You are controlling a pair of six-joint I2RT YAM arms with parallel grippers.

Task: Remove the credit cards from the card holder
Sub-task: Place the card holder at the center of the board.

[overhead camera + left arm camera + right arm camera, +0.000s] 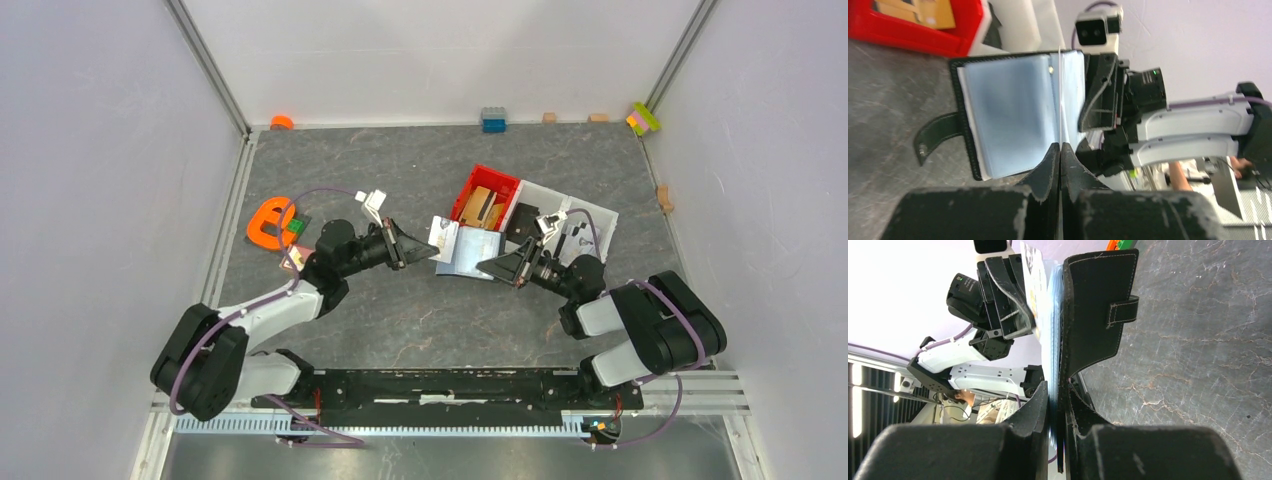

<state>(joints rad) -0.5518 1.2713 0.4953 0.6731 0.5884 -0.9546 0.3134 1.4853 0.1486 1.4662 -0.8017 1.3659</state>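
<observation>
Left fingers—seemingly pinching pale card; right fingers—card holder.

card holder: black cover, pale blue-grey sleeves, snap strap loose, spread open near tabletop centre, slightly right.

Nothing here can be read for certain. The pale card standing beside the card holder carries some dark print near its end, but it is seen nearly edge-on and too blurred to make out any letter or number.
</observation>
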